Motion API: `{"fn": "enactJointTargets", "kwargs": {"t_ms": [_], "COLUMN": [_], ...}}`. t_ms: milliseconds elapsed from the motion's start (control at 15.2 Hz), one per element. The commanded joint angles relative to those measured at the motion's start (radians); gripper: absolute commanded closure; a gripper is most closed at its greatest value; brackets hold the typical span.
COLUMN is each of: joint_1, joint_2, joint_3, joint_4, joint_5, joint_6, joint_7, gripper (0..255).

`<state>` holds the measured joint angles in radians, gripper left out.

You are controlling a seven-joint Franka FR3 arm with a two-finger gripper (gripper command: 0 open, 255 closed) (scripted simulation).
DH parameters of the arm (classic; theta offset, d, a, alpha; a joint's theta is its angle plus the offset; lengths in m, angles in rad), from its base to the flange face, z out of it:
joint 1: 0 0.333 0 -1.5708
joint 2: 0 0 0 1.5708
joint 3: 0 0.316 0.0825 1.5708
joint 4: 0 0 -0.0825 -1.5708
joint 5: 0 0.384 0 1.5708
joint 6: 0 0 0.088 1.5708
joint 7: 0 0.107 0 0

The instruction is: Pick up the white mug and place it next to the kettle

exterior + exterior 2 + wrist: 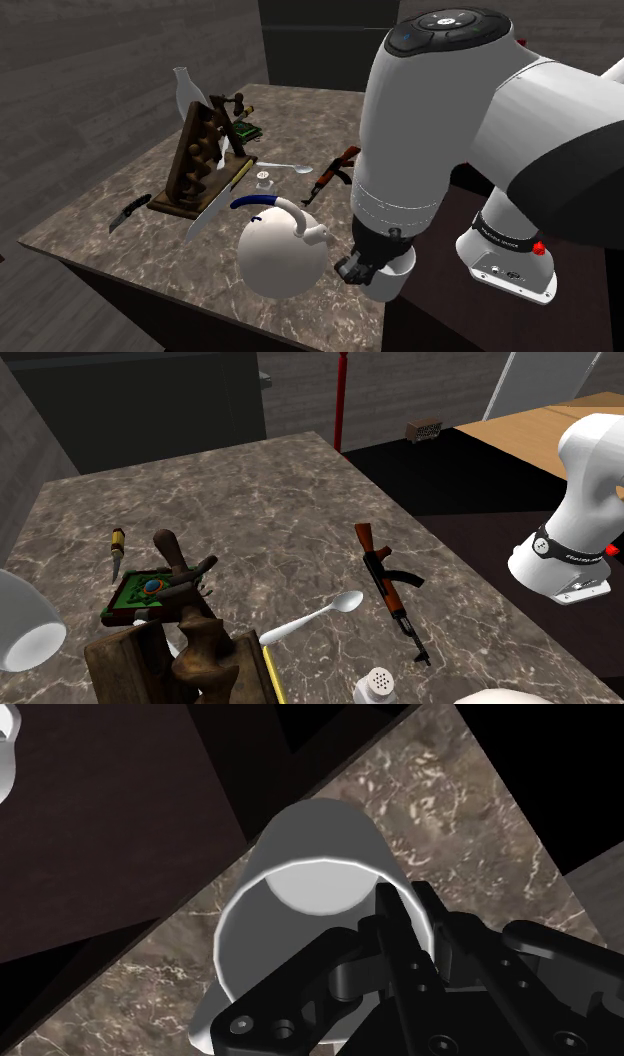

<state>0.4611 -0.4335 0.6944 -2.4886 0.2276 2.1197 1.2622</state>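
The black jaws are clenched on the rim of the white mug (397,273), one finger inside and one outside, holding it upright at the marble worktop's (330,110) edge nearest the stand, just beside the round white kettle (281,252), near its spout.

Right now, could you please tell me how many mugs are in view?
1: the white mug, held at its rim by the gripper, at the table edge beside the kettle. The arm may hide others.
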Motion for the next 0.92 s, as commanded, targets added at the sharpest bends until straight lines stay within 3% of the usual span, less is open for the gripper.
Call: {"fn": "enactJointTargets", "kwargs": {"t_ms": [0, 396, 858], "joint_1": [-0.002, -0.017, -0.019], "joint_2": [0.015, 0.07, 0.075], "joint_3": [0.013, 0.048, 0.05], "joint_4": [-0.017, -0.061, -0.063], "joint_5": [-0.001, -0.016, -0.018], "joint_6": [0.031, 0.127, 0.134], "joint_7": [0.008, 0.03, 0.032], "gripper": [255, 255, 255]}}
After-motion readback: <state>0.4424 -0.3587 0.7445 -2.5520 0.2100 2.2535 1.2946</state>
